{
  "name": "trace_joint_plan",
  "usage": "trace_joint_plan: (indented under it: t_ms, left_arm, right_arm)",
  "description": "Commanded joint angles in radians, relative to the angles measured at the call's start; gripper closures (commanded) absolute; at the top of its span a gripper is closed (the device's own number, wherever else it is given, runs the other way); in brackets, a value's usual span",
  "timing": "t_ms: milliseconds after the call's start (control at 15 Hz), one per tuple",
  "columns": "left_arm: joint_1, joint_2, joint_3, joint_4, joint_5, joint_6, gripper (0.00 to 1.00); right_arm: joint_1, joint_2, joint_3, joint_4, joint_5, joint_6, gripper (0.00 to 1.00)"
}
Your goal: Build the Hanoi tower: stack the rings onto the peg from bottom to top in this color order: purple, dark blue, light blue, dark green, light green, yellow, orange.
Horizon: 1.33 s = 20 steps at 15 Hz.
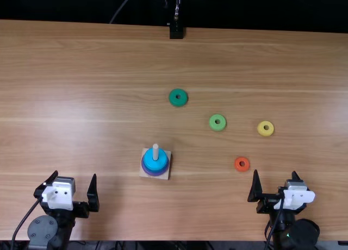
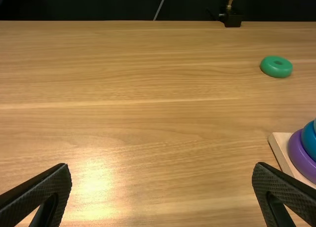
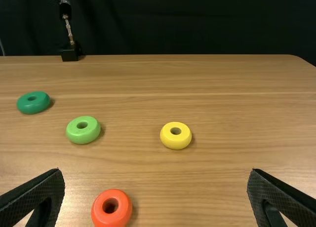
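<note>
Left hand [image 1: 75, 174], right hand [image 1: 275, 172], both released, near table's front edge [image 1: 196, 237], base [image 1: 144, 174] between

Left gripper [image 1: 75, 175] to base [image 1: 166, 176]: open strip of table [image 1: 98, 114], passable low.
Peg [image 1: 155, 151]: upright through stacked rings [image 1: 155, 163], blocking a low pass across the base.
Right gripper [image 1: 275, 173] to base: orange ring [image 1: 242, 163] near the gripper, then open wood.
Light green ring [image 1: 217, 122] to yellow ring [image 1: 265, 128]: passable gap.
Dark green ring [image 1: 178, 97] to base: open lane.
Far edge: black stand [image 1: 176, 31], well apart from rings.
</note>
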Motion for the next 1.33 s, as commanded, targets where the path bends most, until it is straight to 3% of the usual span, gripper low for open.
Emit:
trace_joint_plan:
  t_ms: [0,200,533,1000,1133,1200,1267]
  left_arm:
    - [0.012,-0.017,-0.11,-0.074,-0.003,0.012,0.0]
    - [0.012,-0.017,-0.11,-0.074,-0.003,0.012,0.0]
    - [0.012,-0.017,-0.11,-0.074,-0.003,0.012,0.0]
    - [0.012,-0.017,-0.11,-0.074,-0.003,0.012,0.0]
    - [0.012,-0.017,-0.11,-0.074,-0.003,0.012,0.0]
    - [0.012,-0.017,-0.11,-0.074,-0.003,0.012,0.0]
    - [0.012,-0.017,-0.11,-0.074,-0.003,0.012,0.0]
  right_arm:
    - [-0.008,-0.009,-0.008,-0.059,-0.008,0.002,0.0]
    - [-0.002,-0.006,0.199,-0.066,-0.015,0.004,0.0]
    - [0.047,0.316,0.548,-0.075,-0.015,0.016,0.0]
    - [0.346,1.008,0.997,-0.134,-0.008,0.016,0.0]
    - [0.363,1.171,1.103,-0.145,-0.01,0.022,0.0]
    - [0.372,1.252,1.152,-0.145,-0.01,0.033,0.0]
    - [0.375,1.346,1.195,-0.147,-0.008,0.074,0.0]
